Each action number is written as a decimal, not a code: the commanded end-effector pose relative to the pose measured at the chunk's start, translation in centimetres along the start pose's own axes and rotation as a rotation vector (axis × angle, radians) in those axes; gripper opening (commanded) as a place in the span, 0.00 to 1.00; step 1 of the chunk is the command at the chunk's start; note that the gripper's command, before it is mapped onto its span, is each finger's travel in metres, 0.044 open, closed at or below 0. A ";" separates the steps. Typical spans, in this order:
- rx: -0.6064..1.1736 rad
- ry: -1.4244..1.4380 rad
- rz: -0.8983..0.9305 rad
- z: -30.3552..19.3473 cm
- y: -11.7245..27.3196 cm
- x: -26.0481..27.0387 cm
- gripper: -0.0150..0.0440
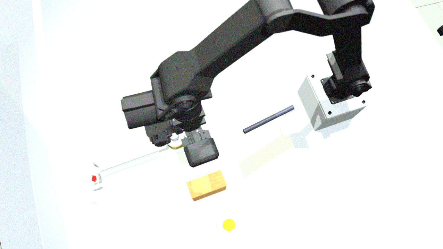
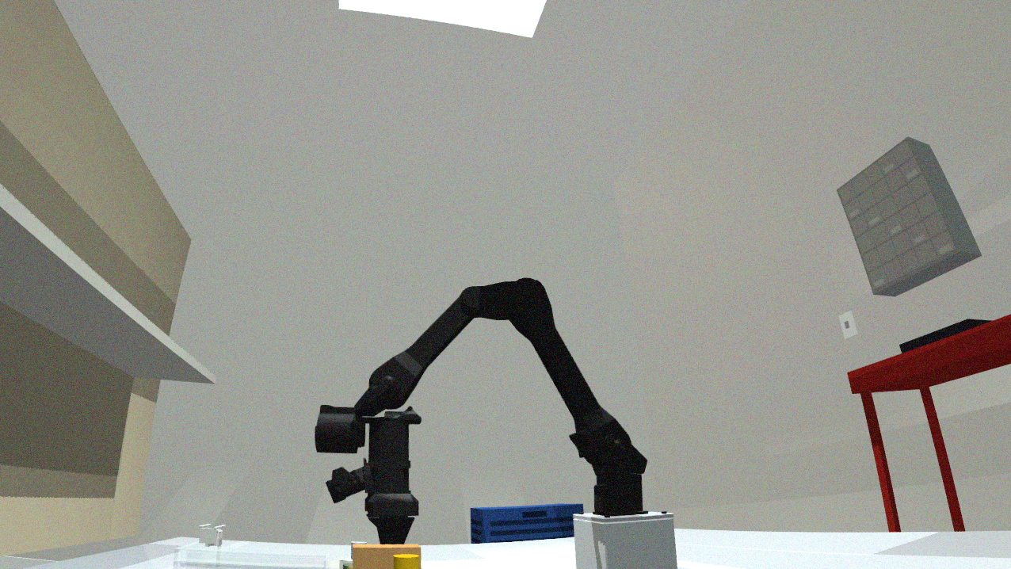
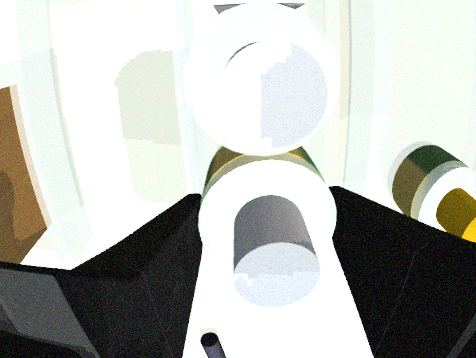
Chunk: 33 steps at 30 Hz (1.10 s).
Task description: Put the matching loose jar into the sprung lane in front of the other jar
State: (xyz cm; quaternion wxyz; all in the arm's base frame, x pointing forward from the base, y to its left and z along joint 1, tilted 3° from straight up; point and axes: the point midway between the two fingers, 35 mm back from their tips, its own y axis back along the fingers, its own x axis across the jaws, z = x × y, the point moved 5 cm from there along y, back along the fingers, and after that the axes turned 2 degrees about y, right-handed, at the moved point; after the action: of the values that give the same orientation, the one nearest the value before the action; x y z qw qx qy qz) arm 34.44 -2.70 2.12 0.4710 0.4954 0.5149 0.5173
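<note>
My gripper [image 3: 265, 202] [image 2: 393, 534] is shut on a jar with a white shoulder, a grey knob lid and a green and gold band. The held jar [image 3: 225, 200] looks upright. Just beyond it stands the lane jar [image 3: 295, 100] [image 1: 175, 142], with a similar pale grey knob, between the clear lane walls [image 3: 357, 100]. The two overlap in the wrist view; I cannot tell if they touch, or if the held jar is on the lane floor. A dark edge [image 3: 285, 6] behind the lane jar may be the pusher plate. The front stop is not discernible.
A yellow-knobbed jar [image 3: 452, 205] stands right of the lane in the wrist view. Another yellow-topped item [image 1: 228, 224] [image 2: 406, 561] stands beyond the wooden block [image 1: 206, 185] [image 2: 386, 555]. A dark rod [image 1: 268, 119] lies near the robot base [image 1: 343, 119]. A red spot [image 1: 94, 178] marks the lane's far end.
</note>
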 end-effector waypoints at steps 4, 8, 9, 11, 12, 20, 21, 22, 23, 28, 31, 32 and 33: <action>-0.011 -0.004 0.002 0.2 -0.4 0.0 0.25; -0.011 -0.004 0.002 0.2 -0.4 0.0 0.25; -0.011 -0.004 0.002 0.2 -0.4 0.0 0.25; -0.011 -0.004 0.002 0.2 -0.4 0.0 0.25; -0.011 -0.004 0.002 0.2 -0.4 0.0 0.25; -0.011 -0.004 0.002 0.0 -0.4 0.0 0.25; -0.011 -0.004 0.002 0.0 -0.4 0.0 0.25; -0.011 -0.004 0.002 0.0 -0.4 0.0 0.25; -0.011 -0.004 0.002 0.0 -0.4 0.0 0.25; -0.011 -0.004 0.002 -0.1 -0.4 0.0 0.25; -0.011 -0.004 0.002 -0.1 -0.4 0.0 0.25; -0.011 -0.004 0.002 -0.2 -0.4 0.0 0.25; -0.011 -0.004 0.002 -0.2 -0.4 0.0 0.25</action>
State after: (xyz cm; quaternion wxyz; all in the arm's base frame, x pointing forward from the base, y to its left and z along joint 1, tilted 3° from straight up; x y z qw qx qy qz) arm 34.16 -2.68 1.69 0.4711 0.4955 0.5147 0.5173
